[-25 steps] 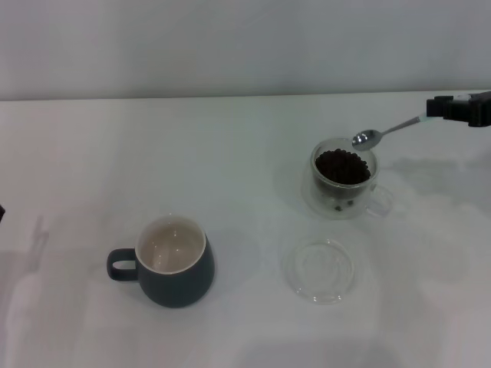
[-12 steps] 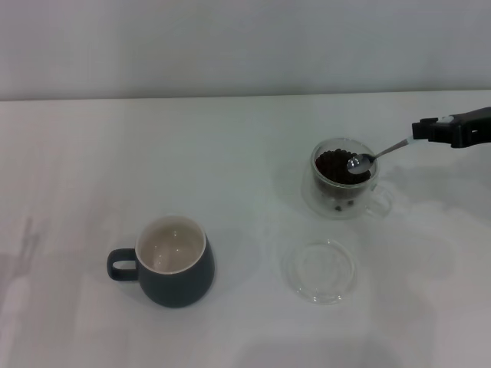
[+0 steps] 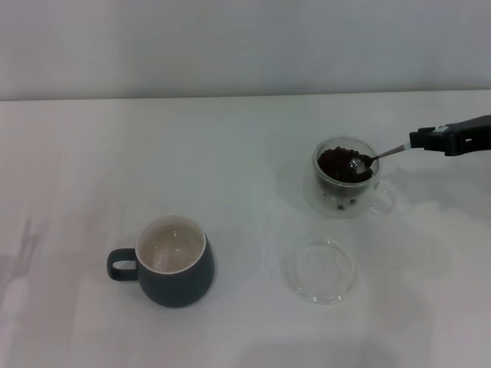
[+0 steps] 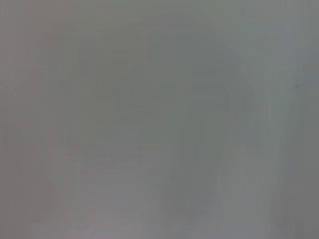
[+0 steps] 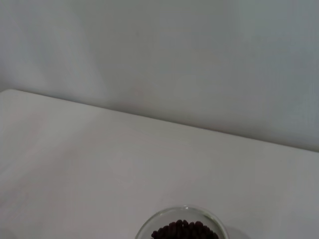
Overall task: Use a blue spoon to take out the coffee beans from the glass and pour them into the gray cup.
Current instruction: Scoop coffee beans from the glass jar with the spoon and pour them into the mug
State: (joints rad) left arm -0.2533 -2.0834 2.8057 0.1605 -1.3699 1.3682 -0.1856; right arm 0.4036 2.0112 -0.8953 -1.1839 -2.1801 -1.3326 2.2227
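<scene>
The right gripper (image 3: 420, 141) is clenching the pale handle of the blue spoon (image 3: 377, 156), whose long axis is running from the gripper toward the robot's left and slightly downward. Its bowl is dipping into the coffee beans (image 3: 341, 163) inside the glass (image 3: 343, 178). The gray cup (image 3: 172, 261) is sitting well apart, farther left and nearer the robot. The left gripper is not showing.

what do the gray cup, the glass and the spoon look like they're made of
The gray cup: probably glazed ceramic, opaque dark blue-gray outside with a cream inside. The glass: clear glass, apparently double-walled, since the coffee beans show through the side. The blue spoon: shiny metal bowl and stem with bright reflections; its handle sits in the right gripper, material unclear.
</scene>
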